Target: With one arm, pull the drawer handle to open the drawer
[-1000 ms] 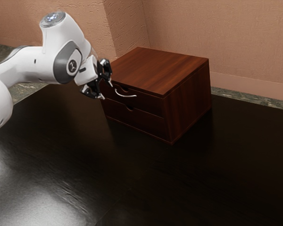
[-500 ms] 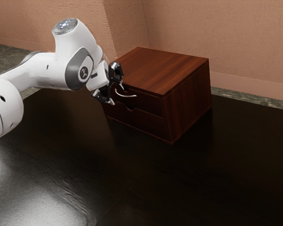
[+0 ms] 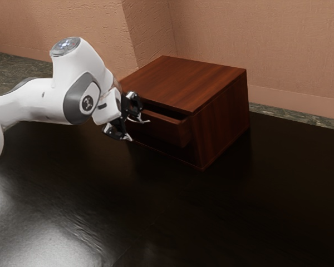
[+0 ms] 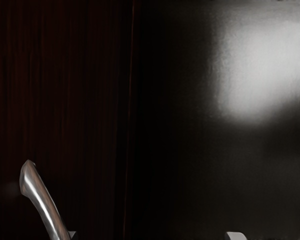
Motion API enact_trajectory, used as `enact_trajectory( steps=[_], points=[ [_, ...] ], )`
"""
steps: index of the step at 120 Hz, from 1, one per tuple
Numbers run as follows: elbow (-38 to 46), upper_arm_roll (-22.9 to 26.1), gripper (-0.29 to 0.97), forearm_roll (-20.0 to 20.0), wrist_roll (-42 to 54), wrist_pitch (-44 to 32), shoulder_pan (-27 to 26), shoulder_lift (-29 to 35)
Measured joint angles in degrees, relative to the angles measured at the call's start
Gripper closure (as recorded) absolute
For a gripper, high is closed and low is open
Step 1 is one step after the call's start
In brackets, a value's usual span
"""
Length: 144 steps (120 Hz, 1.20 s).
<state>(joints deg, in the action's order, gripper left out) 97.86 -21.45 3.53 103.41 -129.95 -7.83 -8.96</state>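
End effector (image 3: pixel 131 117) open, only hooking handle (image 3: pixel 143 119) at its left fingertip; drawer (image 3: pixel 164 127) partly out. Risk: handle slips off the finger if pull drifts sideways.

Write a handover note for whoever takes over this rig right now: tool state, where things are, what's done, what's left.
Tool: open, fingers spread, with the handle at the left one, hooked rather than clamped.
Top drawer: partly out of the cabinet, with a dark gap above its front. Lower drawer: shut.
Done: handle reached, pull begun.
Left: draw the top drawer further out, probably straight along its slide, keeping the handle caught.
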Motion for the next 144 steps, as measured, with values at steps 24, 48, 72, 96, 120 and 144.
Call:
enact_trajectory(
  steps=[24, 48, 72, 96, 120, 144],
  points=[
    [10.0, -0.7, 0.44, -1.7, 0.0, -0.4, -0.5, 9.9],
    [21.5, 0.0, 0.38, -3.0, 0.1, -1.3, 1.1, 20.4],
    [27.5, 2.3, 0.39, -4.3, 0.1, -1.0, -3.8, 32.1],
    [16.1, 9.8, 0.25, -7.9, -2.3, 7.3, 5.2, 32.6],
    [7.6, 10.8, 0.09, -11.0, -20.5, 18.6, 6.1, 27.3],
    [5.4, 11.6, 0.03, -11.1, -40.6, 27.5, 4.5, 25.5]
  ],
)
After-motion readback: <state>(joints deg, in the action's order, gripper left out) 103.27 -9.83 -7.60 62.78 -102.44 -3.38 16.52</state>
